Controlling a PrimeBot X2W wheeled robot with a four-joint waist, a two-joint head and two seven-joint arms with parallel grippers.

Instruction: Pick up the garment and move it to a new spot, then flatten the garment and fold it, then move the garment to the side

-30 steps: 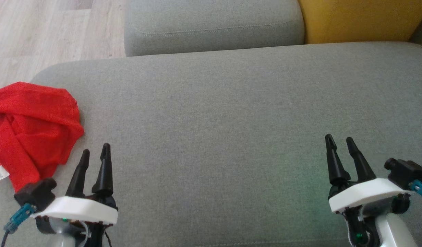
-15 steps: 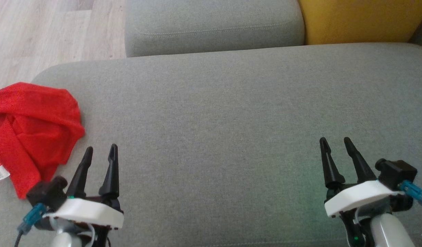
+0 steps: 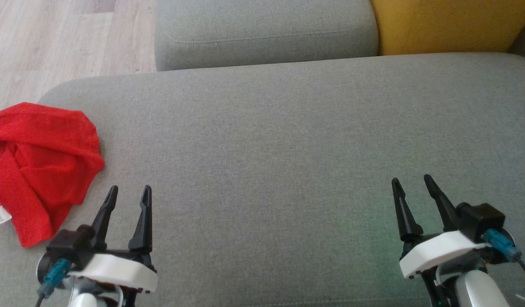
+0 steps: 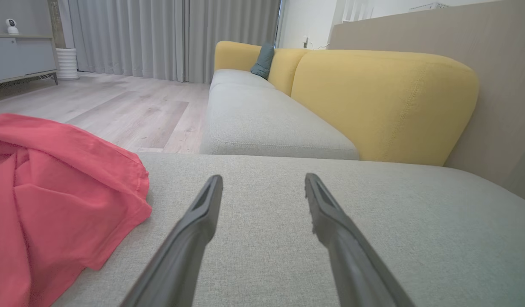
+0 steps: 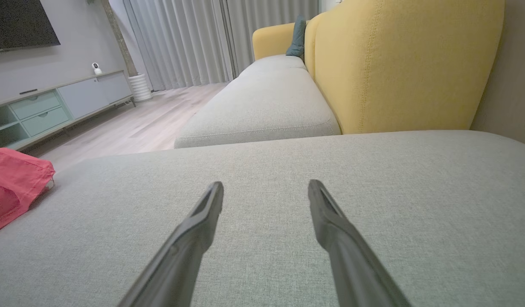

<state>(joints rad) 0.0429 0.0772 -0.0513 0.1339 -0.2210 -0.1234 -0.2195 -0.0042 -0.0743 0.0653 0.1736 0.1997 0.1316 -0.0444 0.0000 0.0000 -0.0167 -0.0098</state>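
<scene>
The garment (image 3: 36,166) is red cloth, bunched in loose folds at the left end of the grey cushion (image 3: 288,149), with a white label at its lower left. In the left wrist view the garment (image 4: 53,200) lies just left of my fingers. The right wrist view catches the garment (image 5: 13,185) far off at its left edge. My left gripper (image 3: 130,192) hovers open and empty a little to the right of the cloth. My right gripper (image 3: 410,181) is open and empty over bare cushion at the lower right.
A second grey seat cushion (image 3: 266,32) adjoins the far edge, with a yellow backrest (image 3: 450,23) to its right. Pale wood floor (image 3: 53,38) lies beyond the cushion's left end. A low sideboard (image 5: 53,106) stands across the room.
Both grippers have turned a little while staying almost in place. The garment has not moved.
</scene>
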